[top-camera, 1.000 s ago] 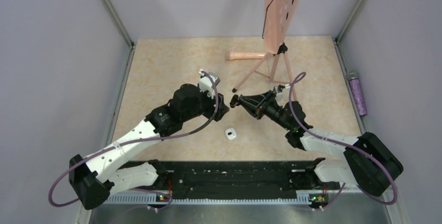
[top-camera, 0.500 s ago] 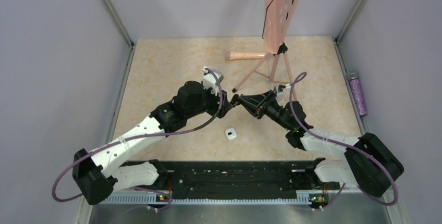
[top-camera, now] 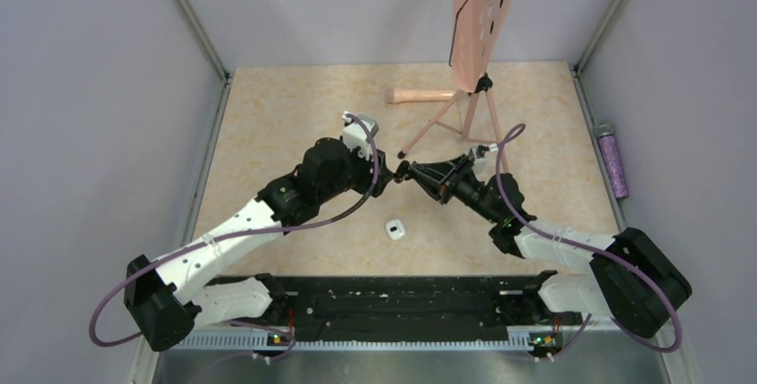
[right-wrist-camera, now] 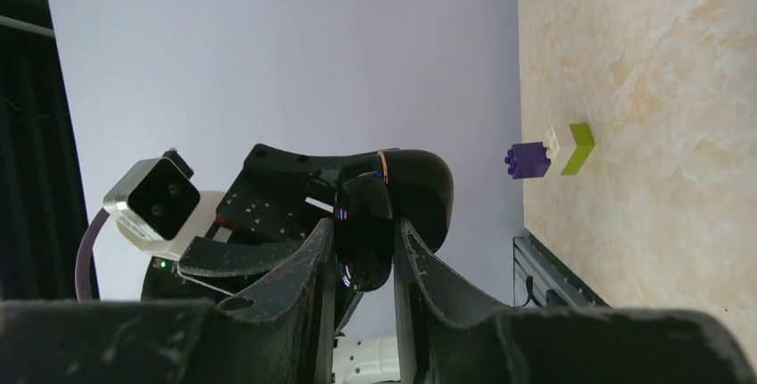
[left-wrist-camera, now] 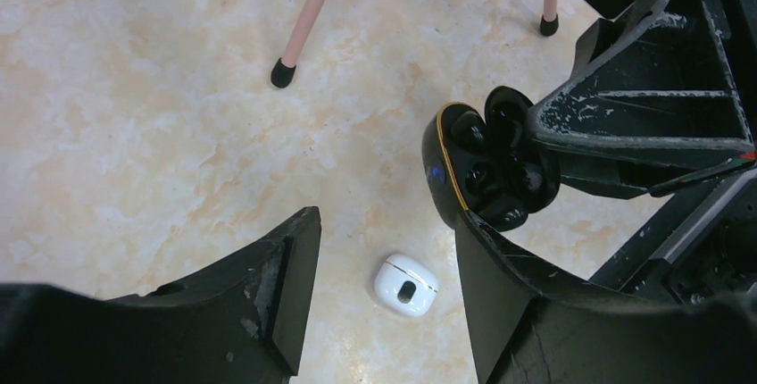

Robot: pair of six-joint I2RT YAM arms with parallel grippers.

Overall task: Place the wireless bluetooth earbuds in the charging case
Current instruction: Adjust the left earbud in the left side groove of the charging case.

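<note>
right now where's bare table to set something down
Barest: back-left table, between left wall and left arm. Also the right side, between stand legs and purple bottle. Crowded mid-table, where the left end effector and right end effector meet at the charging case.

The beige marbled worktop (top-camera: 268, 125) carries 1 small white oval case (top-camera: 395, 229) toward its near edge, with a pink tripod stand (top-camera: 469, 62) and a pink cylinder (top-camera: 420, 96) by the far edge.
</note>
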